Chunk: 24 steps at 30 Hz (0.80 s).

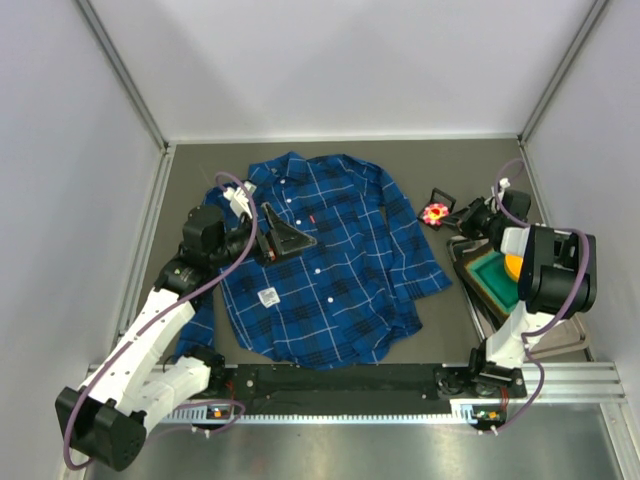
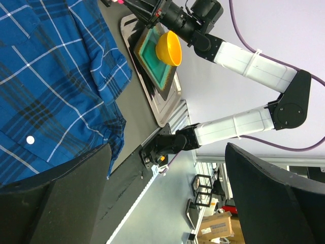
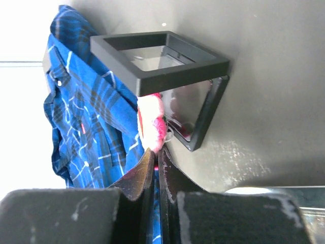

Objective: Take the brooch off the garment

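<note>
2 arms, 1 small target: brooch (image 1: 436, 213). It is already off the garment (image 1: 330, 275), out over bare table beyond the sleeve on the right of the overhead view. It is clear of the cloth and just beside a small black frame (image 1: 441, 196).

Nearer arm: right gripper (image 1: 457, 214), reaching in from the right. The brooch lies at its fingertips, on the shirt side of them. In the right wrist view the fingers are pressed together and the tips meet at the lower rim of the brooch (image 3: 151, 127). It lies flat beside the black frame (image 3: 162, 61). This reads as a pinch on the brooch, though the contact is tiny.

Far arm: left gripper (image 1: 288, 240) hovers over the shirt's chest, jaws spread wide with nothing between them, well apart from the brooch.

Judgement: removal is done and a set-down remains. The orange bowl (image 1: 513, 266) lies back toward the right arm's own base, so any carry there runs away from the shirt.
</note>
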Available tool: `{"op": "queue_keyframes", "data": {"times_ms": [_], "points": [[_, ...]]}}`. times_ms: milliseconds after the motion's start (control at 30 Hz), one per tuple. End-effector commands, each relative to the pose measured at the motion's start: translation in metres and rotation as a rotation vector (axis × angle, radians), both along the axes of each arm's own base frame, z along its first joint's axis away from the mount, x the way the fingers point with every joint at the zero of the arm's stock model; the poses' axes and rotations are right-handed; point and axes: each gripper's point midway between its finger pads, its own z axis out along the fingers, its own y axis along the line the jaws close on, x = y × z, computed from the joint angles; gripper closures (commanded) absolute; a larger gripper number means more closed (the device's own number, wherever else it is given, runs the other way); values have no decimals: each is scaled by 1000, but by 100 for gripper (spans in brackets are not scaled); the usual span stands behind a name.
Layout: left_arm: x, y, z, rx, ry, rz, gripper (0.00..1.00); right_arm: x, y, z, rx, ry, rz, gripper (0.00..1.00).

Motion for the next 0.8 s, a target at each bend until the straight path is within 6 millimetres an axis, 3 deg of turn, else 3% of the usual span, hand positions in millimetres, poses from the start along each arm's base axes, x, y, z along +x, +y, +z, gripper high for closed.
{"op": "queue_keyframes", "data": {"times_ms": [0, 200, 767], "points": [[0, 0, 14, -28, -65, -7, 2, 8, 10, 36, 32, -135, 36, 100], [0, 0, 12, -28, -61, -5, 2, 13, 12, 40, 44, -143, 44, 100], [-1, 0, 16, -31, -71, -10, 2, 32, 8, 20, 44, -108, 42, 100]]}}
